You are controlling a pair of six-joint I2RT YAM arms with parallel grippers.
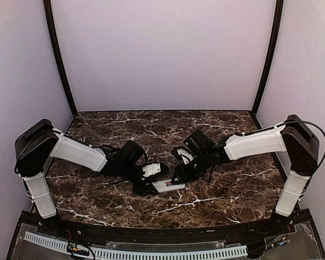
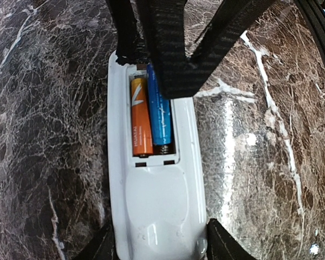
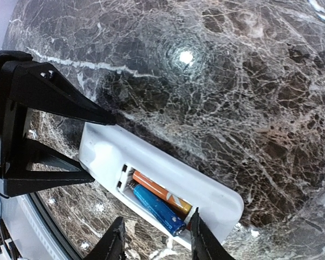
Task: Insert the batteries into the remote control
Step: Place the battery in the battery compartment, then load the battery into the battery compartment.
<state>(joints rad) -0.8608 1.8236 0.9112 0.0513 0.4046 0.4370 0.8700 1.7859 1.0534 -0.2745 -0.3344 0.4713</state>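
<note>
I have the left end effector (image 2: 162, 242) clamped on the remote control's (image 2: 157, 206) left end to steady it, bay-up, mid-tabletop (image 2: 43, 135). The orange battery (image 2: 141, 119) and blue battery (image 2: 161, 122) lie inside. The right end effector (image 3: 157, 238), narrowly parted, sits over the blue one's end, likely seating it.

We see a white remote control (image 2: 157, 211) on a dark brown, white-veined table (image 2: 43, 135). At 6 o'clock of the orange battery (image 2: 141, 124) lies the blue battery (image 2: 161, 122).
</note>
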